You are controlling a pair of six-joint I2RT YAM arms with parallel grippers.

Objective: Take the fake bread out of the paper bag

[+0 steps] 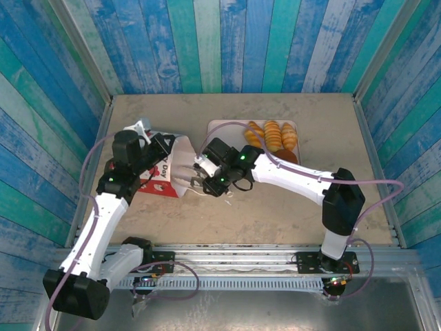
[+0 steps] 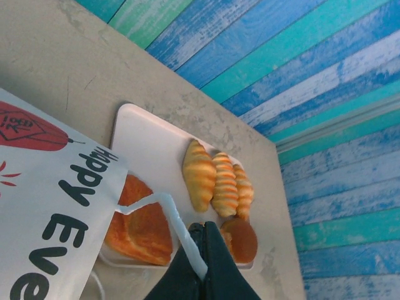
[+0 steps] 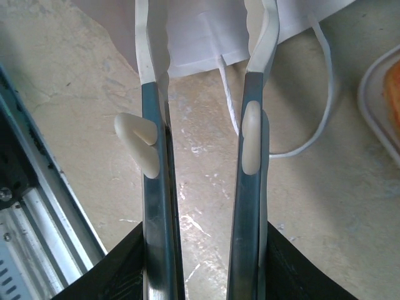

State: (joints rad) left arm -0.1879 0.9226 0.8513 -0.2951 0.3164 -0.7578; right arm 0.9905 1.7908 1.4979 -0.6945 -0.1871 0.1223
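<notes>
The red-and-white paper bag lies on its side at the left of the table, mouth facing right. My left gripper is shut on its white cord handle and holds that side up. Fake bread lies on the white tray: three croissants, a round bun and a flaky piece. My right gripper is shut on metal tongs. The tongs' white tips stand apart at the bag's mouth with nothing showing between them. The bag's inside is hidden.
The bag's other cord handle loops loose on the table beside the tongs. The tray's rim is just right of them. Blue plank walls close in the table on three sides. A metal rail runs along the near edge.
</notes>
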